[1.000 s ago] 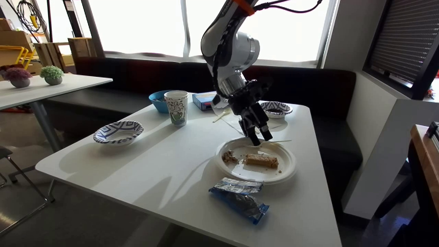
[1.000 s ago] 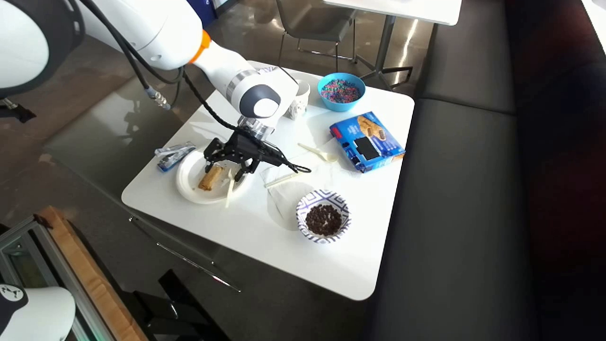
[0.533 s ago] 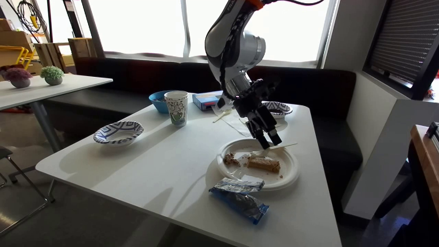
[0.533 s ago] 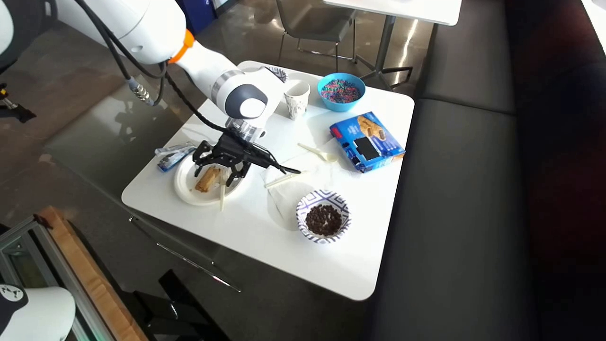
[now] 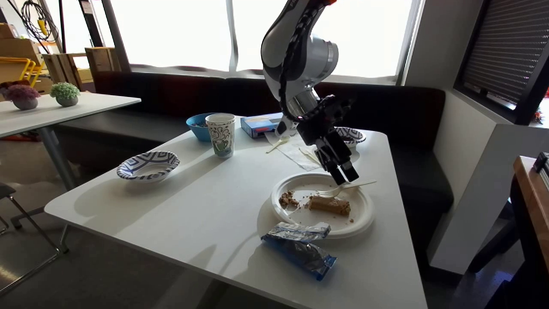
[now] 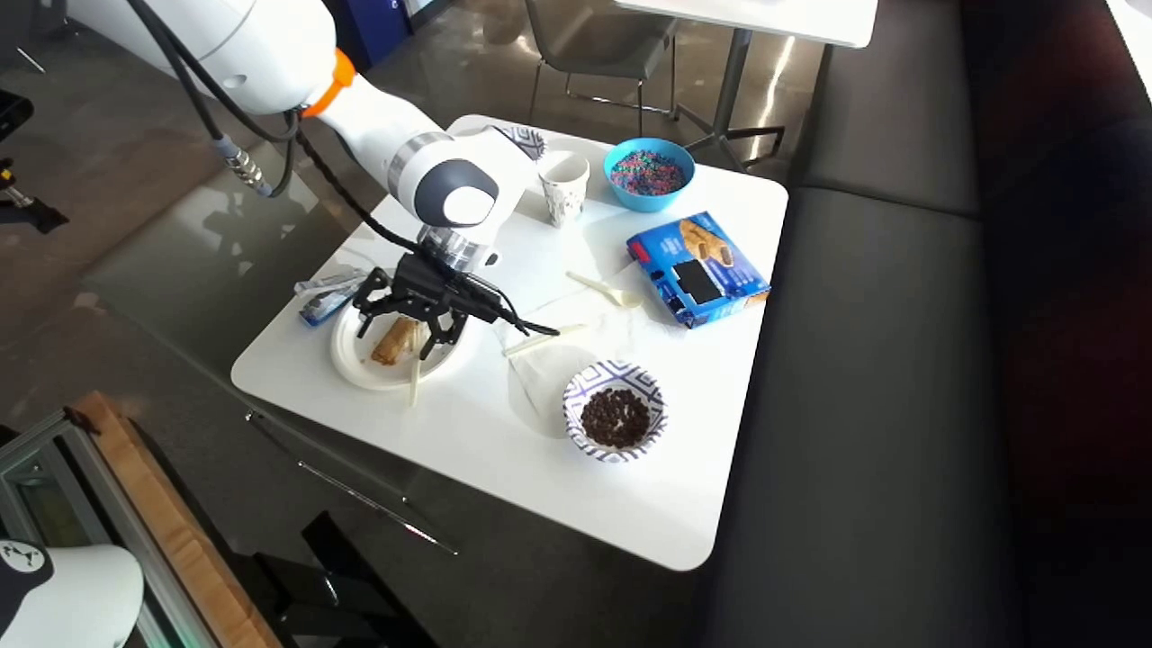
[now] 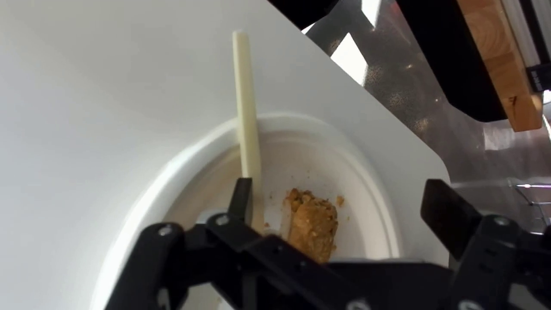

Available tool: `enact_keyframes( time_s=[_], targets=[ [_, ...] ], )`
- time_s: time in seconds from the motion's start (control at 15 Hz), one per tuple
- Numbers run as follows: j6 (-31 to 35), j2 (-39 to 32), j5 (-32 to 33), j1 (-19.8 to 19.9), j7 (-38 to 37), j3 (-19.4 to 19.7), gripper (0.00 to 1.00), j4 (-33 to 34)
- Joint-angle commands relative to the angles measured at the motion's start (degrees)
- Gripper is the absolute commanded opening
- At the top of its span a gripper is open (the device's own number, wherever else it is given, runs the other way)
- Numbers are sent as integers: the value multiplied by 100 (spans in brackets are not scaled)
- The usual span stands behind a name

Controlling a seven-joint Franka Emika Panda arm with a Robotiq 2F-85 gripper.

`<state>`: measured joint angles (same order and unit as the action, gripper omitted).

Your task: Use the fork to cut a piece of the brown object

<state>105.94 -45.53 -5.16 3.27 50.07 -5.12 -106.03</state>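
Observation:
The fork (image 5: 361,184) is slim and whitish. It lies partly on the white plate (image 5: 279,211), its handle over the rim. In the wrist view the handle (image 7: 245,103) runs down behind my left finger, which hides its lower part. The brown object (image 5: 329,205), a tan bar with a crumbly end, lies on the plate beside the fork's tines; it also shows in the wrist view (image 7: 313,224). My gripper (image 7: 340,193) is open, its fingers wide apart above the plate. One finger is at the fork's handle; I cannot tell whether they touch.
Crumbs (image 5: 288,198) lie on the plate. A blue crinkled wrapper (image 5: 302,251) lies beside it. A paper cup (image 6: 565,189), a blue bowl (image 6: 650,175), a blue box (image 6: 697,270), a patterned bowl (image 6: 616,412), a spoon (image 6: 607,290) and another pale utensil (image 6: 543,340) stand or lie around.
My open gripper has moved a little way across the plate. The fork has shifted and turned slightly closer to the brown object, and the plate has slid a little the same way.

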Motion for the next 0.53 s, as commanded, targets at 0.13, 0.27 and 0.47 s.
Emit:
enact_keyframes(
  time_s=[0.13, 0.27, 0.47],
  targets=[
    [449, 123, 87, 99, -192, -59, 100, -277],
    [479, 86, 67, 120, -194, -73, 100, -270],
    [422, 68, 52, 152, -145, -97, 100, -282]
  ],
)
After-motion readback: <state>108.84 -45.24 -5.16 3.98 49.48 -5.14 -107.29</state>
